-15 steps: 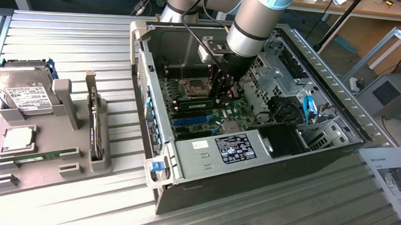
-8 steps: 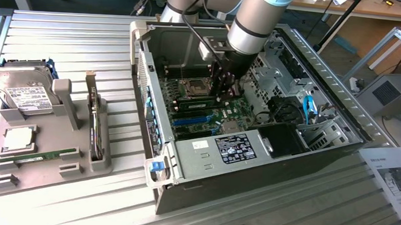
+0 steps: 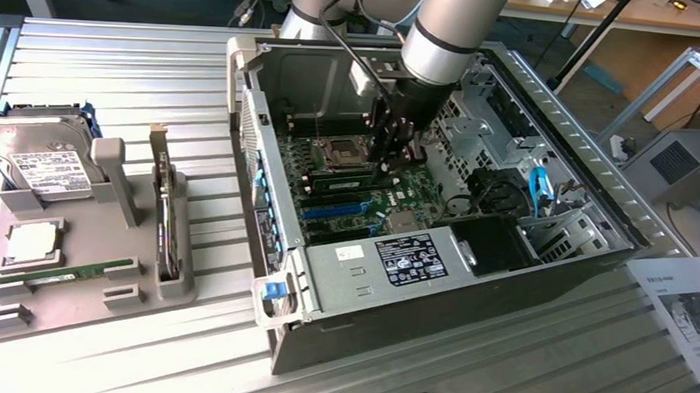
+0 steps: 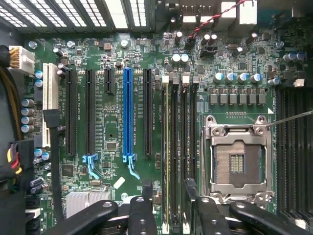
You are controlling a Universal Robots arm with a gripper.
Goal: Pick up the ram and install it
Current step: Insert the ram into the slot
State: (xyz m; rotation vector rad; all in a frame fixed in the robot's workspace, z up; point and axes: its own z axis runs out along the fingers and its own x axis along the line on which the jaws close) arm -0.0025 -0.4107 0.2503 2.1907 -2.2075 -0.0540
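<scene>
The tool [image 3: 386,158] hangs inside the open computer case [image 3: 242,114], which stands toward the middle of the slatted table [image 3: 134,58]. It points straight down at the motherboard [image 4: 112,122]. Its fingers [image 4: 142,215] are spread about halfway and have hold of nothing. In the wrist view they stand on either side of the bank of memory slots, beside the empty processor socket [image 4: 237,159].

The ram [image 4: 168,147] appears as a thin green edge standing upright in the slot directly beneath the gap between the fingers. The neighbouring slots look dark and empty. Judging by that straddling pose, the tool is lined up along the slot so that the stick can go straight down into it, and the stick appears seated. Whether its end latches have closed cannot be told.

A similar green stick [image 3: 62,276] stands on its long edge in the grey holder [image 3: 102,301] near the table's edge on the exterior view's left, well apart from the case. Its groove keeps it aligned for a grasp.
</scene>
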